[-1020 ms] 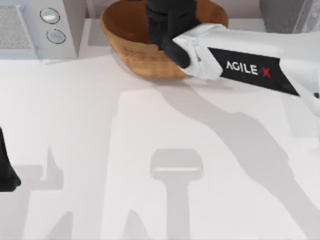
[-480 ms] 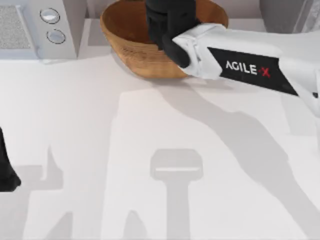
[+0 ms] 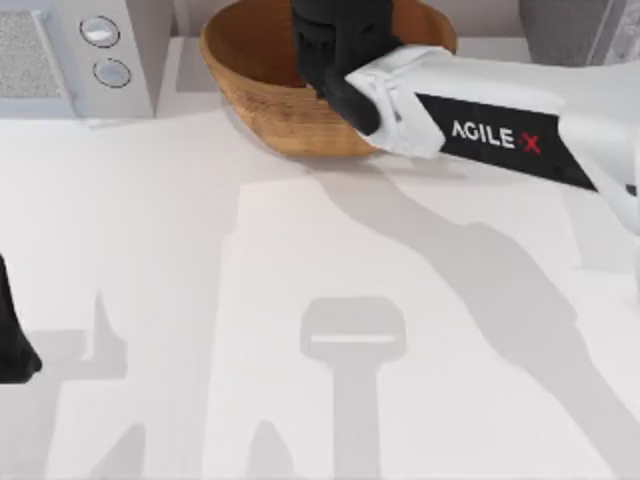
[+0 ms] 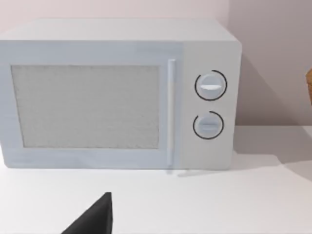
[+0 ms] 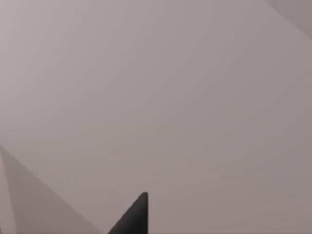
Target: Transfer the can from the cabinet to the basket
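Note:
The brown wicker basket (image 3: 262, 98) stands at the back of the table in the top view. My right arm reaches in from the right, and its black gripper (image 3: 335, 40) hangs over the basket's bowl, covering much of the inside. The can is hidden. A corner of the grey cabinet (image 3: 560, 28) shows at the back right, behind the right arm. My left gripper (image 3: 12, 345) is parked at the table's left edge, far from the basket. The right wrist view looks at a plain wall.
A white microwave (image 3: 75, 55) with two round knobs stands at the back left, next to the basket; it faces the left wrist camera (image 4: 117, 95). The white tabletop (image 3: 300, 330) stretches across the middle and front.
The right gripper has shifted slightly toward the back over the basket. The left arm has not moved.

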You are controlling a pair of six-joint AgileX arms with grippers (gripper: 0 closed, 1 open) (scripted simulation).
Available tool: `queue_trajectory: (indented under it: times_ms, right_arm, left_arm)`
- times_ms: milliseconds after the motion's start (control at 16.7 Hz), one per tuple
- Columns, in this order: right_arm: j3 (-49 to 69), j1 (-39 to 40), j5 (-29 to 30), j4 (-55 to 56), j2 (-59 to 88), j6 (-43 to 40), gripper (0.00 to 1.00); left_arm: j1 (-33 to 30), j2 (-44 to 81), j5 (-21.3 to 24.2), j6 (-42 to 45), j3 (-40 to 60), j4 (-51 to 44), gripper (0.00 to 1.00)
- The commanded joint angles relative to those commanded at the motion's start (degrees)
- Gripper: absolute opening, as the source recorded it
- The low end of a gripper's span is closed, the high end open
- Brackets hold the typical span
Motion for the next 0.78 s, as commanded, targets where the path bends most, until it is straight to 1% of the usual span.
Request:
queue_trajectory:
  times_ms: [60,780]
  right_arm:
    - [0.0,0.0,0.0,0.0,0.0,0.0,1.0]
    - [0.0,0.0,0.0,0.0,0.0,0.0,1.0]
  left_arm:
    - [0.0,0.0,0.0,0.0,0.0,0.0,1.0]
    - [0.0,0.0,0.0,0.0,0.0,0.0,1.0]
